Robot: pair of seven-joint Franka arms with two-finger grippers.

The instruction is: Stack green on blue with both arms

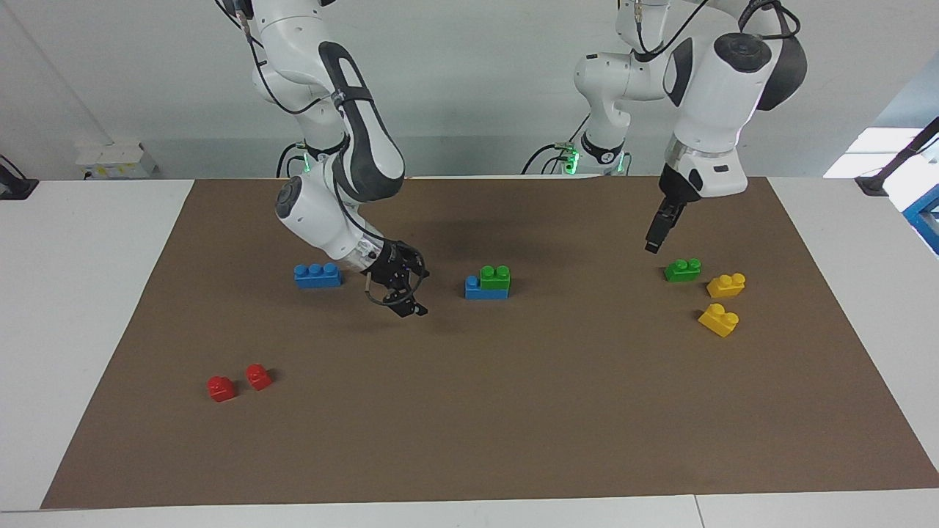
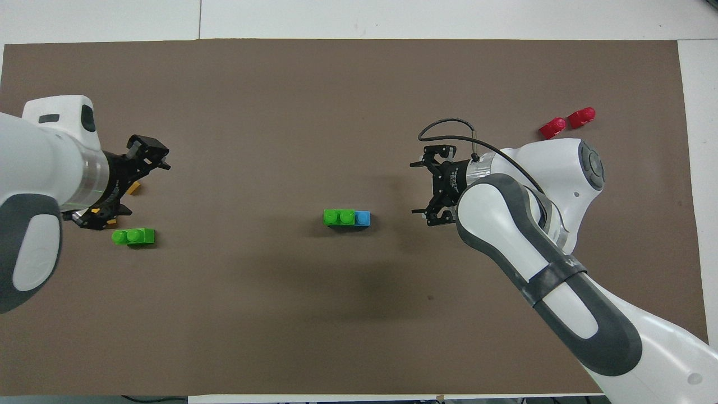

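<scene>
Green brick (image 1: 495, 276) sits stacked on a blue brick (image 1: 486, 291) at the middle of the counter (image 1: 513, 411); take that stack as your landmark. In the facing view, your right pincer (image 1: 409, 308) hangs low just beside the stack, toward the right arm's end, and holds nothing; it stands wide open. A second blue brick (image 1: 318, 275) lies past that pincer. Your left pincer (image 1: 652, 245) hovers well apart toward the left arm's end, over bare counter beside a second green brick (image 1: 682, 270), its grip wide open.

From overhead, the stack (image 2: 346, 217) lies between both pincers: right (image 2: 422, 188), left (image 2: 147, 177).
</scene>
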